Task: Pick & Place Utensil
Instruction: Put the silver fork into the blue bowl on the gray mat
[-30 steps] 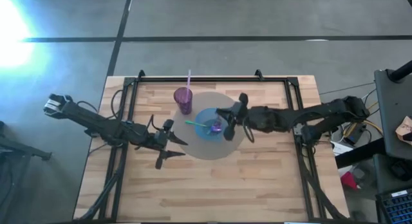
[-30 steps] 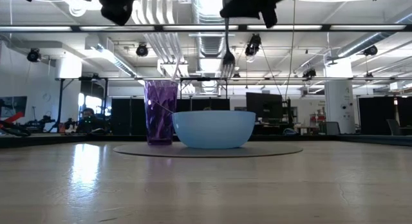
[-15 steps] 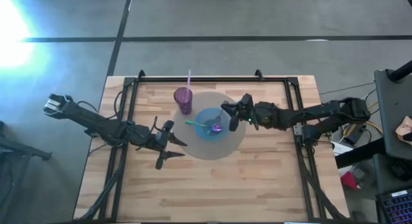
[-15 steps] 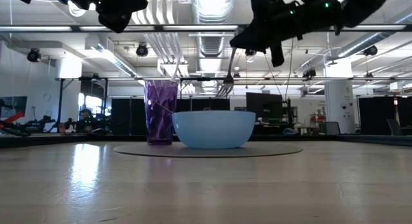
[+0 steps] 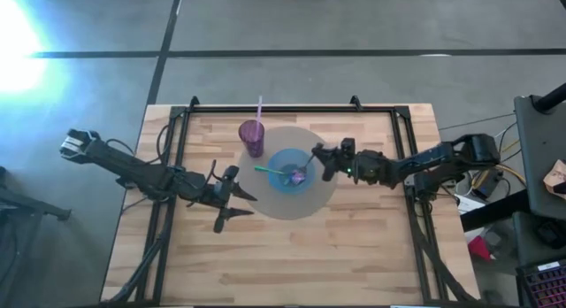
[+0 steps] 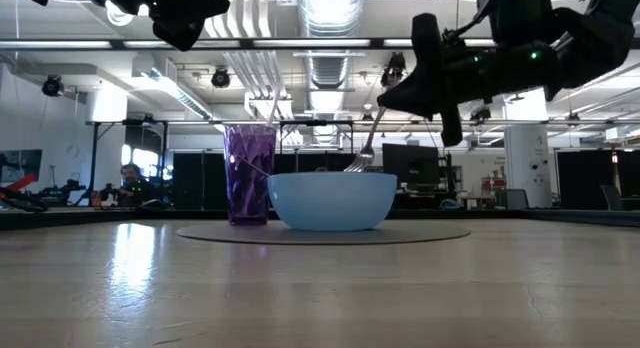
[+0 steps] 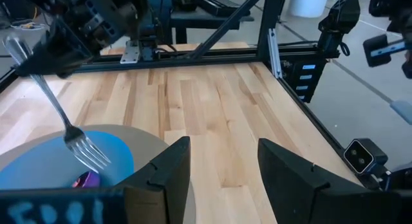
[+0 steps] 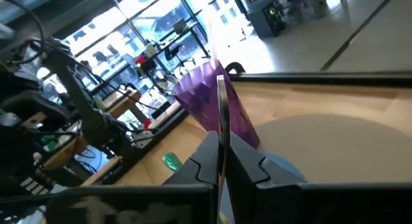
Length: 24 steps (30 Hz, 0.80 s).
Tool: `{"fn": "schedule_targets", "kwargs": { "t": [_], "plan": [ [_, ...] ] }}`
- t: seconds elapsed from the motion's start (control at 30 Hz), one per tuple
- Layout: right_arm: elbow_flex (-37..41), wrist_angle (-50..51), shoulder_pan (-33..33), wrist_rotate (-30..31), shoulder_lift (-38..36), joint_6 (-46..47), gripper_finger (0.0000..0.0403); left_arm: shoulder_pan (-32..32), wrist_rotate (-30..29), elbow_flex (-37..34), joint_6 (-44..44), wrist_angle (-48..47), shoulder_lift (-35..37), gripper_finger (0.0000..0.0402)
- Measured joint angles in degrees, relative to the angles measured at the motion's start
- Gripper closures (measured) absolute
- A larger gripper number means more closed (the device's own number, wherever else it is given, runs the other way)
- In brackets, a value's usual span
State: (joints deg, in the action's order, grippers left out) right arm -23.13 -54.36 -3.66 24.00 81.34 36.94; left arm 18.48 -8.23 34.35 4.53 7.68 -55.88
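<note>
A light blue bowl (image 5: 285,186) (image 6: 332,200) sits on a round grey mat (image 5: 320,198). A green utensil (image 5: 265,170) and a purple object (image 5: 298,176) lie in the bowl. A purple cup (image 5: 252,135) (image 6: 249,174) with a straw stands on the mat's far left edge. My right gripper (image 5: 325,159) (image 6: 432,86) is shut on a metal fork (image 6: 366,151) (image 7: 66,118) just right of the bowl. My left gripper (image 5: 245,202) (image 7: 222,179) hovers open, left of the mat. My right gripper pinches the fork's handle near its free end (image 8: 222,124) between the two fingers (image 8: 201,161). It comes slanting down from the table's right side. The fork is lifted and tilted, its tines (image 6: 355,166) (image 7: 88,152) pointing down at about rim height over the bowl.
A black metal frame (image 5: 283,107) runs along the table's far, left and right sides. Bare wood (image 5: 292,255) lies on the near side of the mat. The room beyond holds desks and stands, with a person (image 6: 128,178) far off.
My right gripper has drawn back toward the table's right edge, come down and tipped. The fork, which hung upright high above the bowl, now slants, with its tines lowered to the bowl's rim.
</note>
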Motion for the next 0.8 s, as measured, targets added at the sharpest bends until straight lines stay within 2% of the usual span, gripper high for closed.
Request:
{"fn": "schedule_targets", "kwargs": {
  "t": [0.27,0.43,0.63,0.8],
  "plan": [
    [-1.3,-2.4,0.0,1.9,8.7,9.6,0.0394,0.0,0.0,0.0,0.0,0.0,0.0,0.0227],
    [-2.4,-5.5,0.0,2.1,14.0,11.8,0.0394,0.0,0.0,0.0,0.0,0.0,0.0,0.0227],
    [-3.0,-6.0,-0.7,2.2,17.3,11.7,0.0394,0.0,0.0,0.0,0.0,0.0,0.0,0.0227],
    [-3.0,-6.6,-1.0,2.6,17.7,6.0,0.0394,0.0,0.0,0.0,0.1,0.0,0.0,0.0227]
  ]
}}
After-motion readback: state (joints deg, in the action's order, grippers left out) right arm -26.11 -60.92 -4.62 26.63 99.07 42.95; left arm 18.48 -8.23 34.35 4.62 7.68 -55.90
